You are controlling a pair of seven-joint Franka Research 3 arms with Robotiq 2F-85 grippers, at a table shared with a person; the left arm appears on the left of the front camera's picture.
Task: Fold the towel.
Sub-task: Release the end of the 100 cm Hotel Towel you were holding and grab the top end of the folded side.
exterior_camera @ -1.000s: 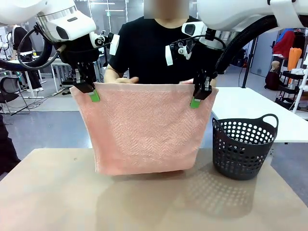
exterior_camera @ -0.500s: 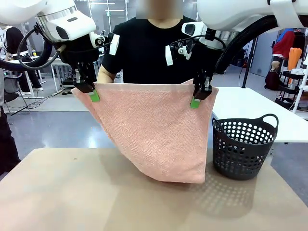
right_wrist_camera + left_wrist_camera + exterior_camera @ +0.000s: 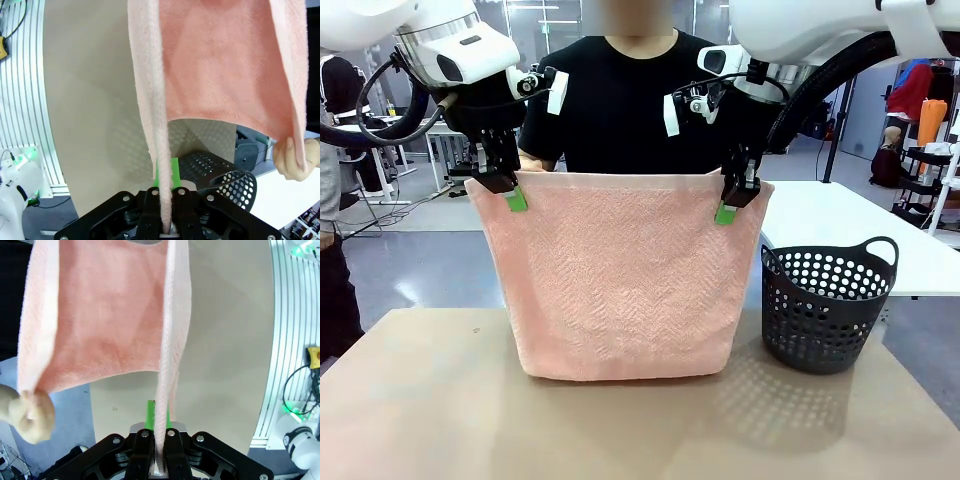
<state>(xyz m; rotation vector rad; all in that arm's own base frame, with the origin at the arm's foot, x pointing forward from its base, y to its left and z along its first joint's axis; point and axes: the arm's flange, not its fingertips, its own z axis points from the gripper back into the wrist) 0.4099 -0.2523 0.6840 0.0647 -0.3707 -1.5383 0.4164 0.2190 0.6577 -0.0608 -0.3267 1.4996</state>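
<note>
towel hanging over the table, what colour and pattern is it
The soft terry towel is pale pink with a faint herringbone weave, clearest in the front view.

The towel (image 3: 620, 280) in mid-frame is soft, matt pink terry cloth with a faint herringbone weave. The basket (image 3: 820, 325) at lower right looks like matt black perforated plastic, and the tabletop (image 3: 430, 420) across the bottom is smooth, matt tan.

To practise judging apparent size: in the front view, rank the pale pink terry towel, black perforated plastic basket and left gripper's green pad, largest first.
1. pale pink terry towel
2. black perforated plastic basket
3. green pad of the left gripper
</note>
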